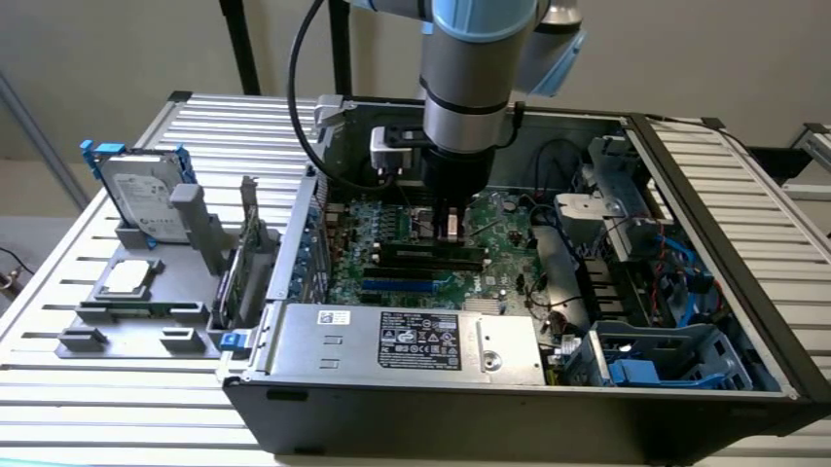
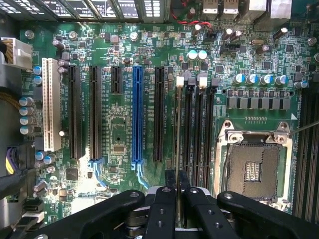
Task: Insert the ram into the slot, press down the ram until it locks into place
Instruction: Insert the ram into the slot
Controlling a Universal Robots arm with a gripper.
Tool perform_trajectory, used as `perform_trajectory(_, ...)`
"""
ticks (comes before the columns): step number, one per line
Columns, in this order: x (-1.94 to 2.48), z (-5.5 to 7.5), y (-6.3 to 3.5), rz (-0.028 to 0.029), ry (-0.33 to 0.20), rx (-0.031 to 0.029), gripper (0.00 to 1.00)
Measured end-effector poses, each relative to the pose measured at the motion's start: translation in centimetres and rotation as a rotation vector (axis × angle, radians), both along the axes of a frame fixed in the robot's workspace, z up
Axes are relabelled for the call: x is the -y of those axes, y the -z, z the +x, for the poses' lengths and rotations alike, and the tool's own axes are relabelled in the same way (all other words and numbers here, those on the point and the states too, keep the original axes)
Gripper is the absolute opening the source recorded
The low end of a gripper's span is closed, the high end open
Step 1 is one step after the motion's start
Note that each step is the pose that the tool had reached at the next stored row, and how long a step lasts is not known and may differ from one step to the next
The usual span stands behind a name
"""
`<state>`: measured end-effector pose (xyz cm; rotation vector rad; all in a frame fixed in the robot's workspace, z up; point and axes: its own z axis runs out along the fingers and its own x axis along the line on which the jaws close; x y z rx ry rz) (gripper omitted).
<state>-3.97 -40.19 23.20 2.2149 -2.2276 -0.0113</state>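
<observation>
Gripper (image 2: 177,181) pinches the ram (image 2: 178,129) edge-on between narrow jaws, over a black memory slot (image 2: 184,124). Arm (image 1: 474,88) hangs vertical above the motherboard (image 1: 513,229).

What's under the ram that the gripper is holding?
Under the ram, held edge-on in the gripper, lies a black slot on the motherboard, its pale end clip showing. The ram covers the slot's channel.

Soft, even, bright light; mild sheen on the ribbed table (image 1: 117,418), darker shade inside the case (image 1: 520,418).
</observation>
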Motion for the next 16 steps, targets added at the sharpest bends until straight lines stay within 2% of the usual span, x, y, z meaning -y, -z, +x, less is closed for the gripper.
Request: perform_trajectory(16,-0.19,-0.1,0.32,-0.0001,0.0,0.007,0.13)
